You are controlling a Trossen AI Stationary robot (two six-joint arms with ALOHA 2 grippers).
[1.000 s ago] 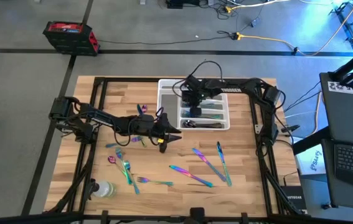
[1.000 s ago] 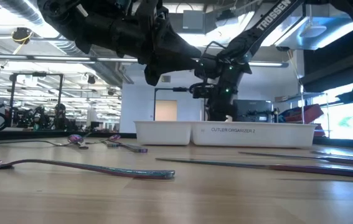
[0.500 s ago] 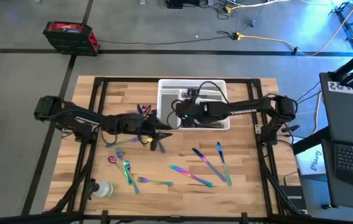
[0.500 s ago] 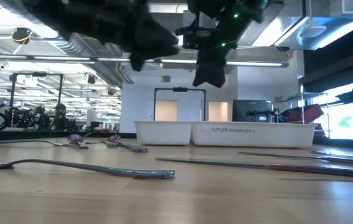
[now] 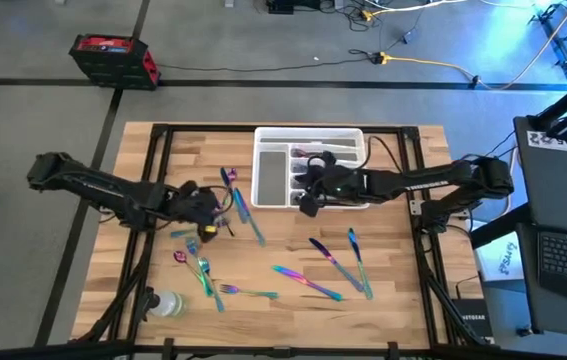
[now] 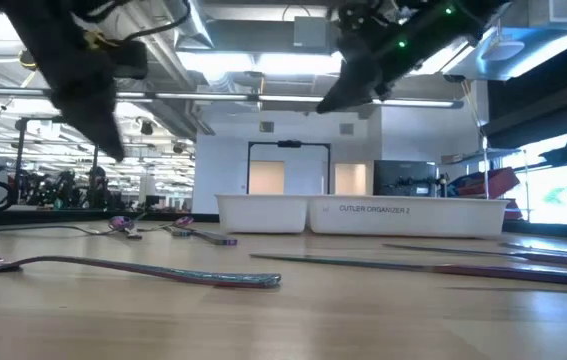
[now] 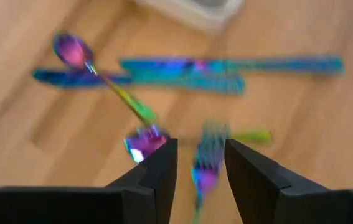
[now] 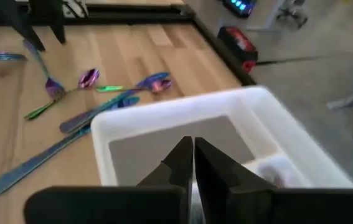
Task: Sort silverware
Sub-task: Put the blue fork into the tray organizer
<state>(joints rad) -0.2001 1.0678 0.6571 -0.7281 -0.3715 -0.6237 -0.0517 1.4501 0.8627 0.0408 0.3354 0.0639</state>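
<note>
Left tool (image 5: 208, 228) parted and empty, right tool (image 5: 306, 208) closed

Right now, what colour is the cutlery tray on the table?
White. The tray shows best in the high view, standing out against the wooden table.

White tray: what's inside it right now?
The white tray holds dark-looking cutlery in its right compartments; the left ones look bare. The right claw and arm cover part of its front edge, so contents there are hidden.
</note>
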